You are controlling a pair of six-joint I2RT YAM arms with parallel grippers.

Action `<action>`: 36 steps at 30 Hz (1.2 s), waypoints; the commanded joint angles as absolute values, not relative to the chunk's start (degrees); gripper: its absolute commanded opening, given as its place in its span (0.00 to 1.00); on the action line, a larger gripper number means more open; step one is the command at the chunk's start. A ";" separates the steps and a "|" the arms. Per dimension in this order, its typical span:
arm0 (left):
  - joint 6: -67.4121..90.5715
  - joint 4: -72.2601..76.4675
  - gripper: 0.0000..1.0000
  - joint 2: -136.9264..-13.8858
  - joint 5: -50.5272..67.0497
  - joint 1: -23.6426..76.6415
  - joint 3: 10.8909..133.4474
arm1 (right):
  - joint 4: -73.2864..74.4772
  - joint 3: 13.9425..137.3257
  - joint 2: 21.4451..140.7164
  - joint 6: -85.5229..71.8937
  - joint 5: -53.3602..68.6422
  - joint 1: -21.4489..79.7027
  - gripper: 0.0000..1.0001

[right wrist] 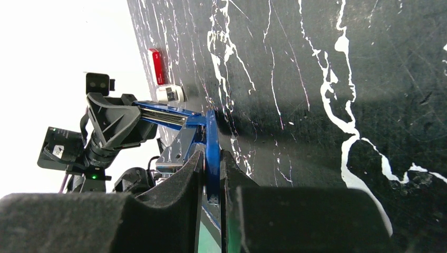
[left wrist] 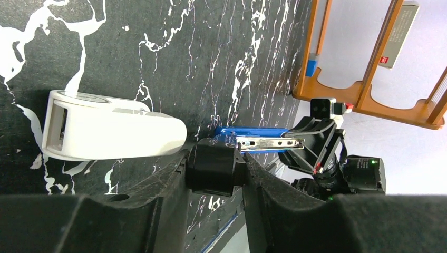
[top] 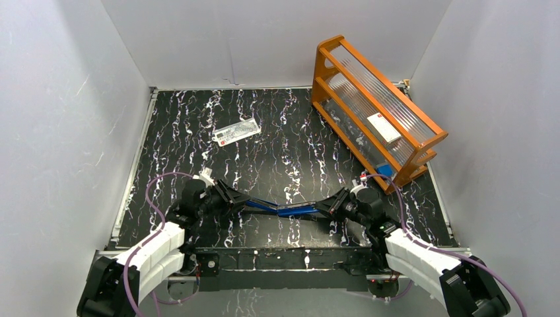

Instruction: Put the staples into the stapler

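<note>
The left gripper [left wrist: 213, 171] has its fingers drawn in on a black block, the end of the black base of the stapler [left wrist: 253, 134], and clamps it between the pads. From the block the blue body and its silver rail [left wrist: 269, 142] run toward the other arm.

The right gripper [right wrist: 212, 163] has its fingers almost together, pinching the thin blue arm of the stapler [right wrist: 212, 137] edge-on between them.

From above, the left gripper [top: 239, 201] and the right gripper [top: 328, 203] face each other, and the stapler [top: 285, 210] is folded out long between them, one end in each. It is near the front edge of the black marbled table [top: 284, 132], about midway across. It is held just off the surface.

A white oblong gadget [top: 206, 176] lies just beside the left gripper. Farther back lies a flat pale packet [top: 236, 132] with a red mark at one end. At the far right stands an orange rack [top: 320, 66], with a white box with a red label [top: 384, 127] on it.
</note>
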State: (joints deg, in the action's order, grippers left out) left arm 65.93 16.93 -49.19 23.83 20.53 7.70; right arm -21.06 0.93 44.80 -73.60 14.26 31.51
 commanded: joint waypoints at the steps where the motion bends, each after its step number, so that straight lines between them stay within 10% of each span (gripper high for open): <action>1: 63.17 16.06 0.23 -48.66 25.40 20.83 10.46 | -20.42 -2.90 44.14 -72.34 15.37 31.38 0.00; 19: 45.75 0.90 0.20 -52.21 20.50 20.83 30.60 | -5.68 4.09 36.81 -65.38 11.20 31.18 0.54; 36: 22.41 10.44 0.24 -91.09 52.31 13.86 57.04 | -0.29 16.10 44.99 -49.45 12.71 31.26 0.59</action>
State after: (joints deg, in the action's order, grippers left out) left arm 27.64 5.67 -86.98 38.44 16.03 49.45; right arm -0.91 11.46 42.61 -56.27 11.99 31.35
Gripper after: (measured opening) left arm 0.339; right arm 0.592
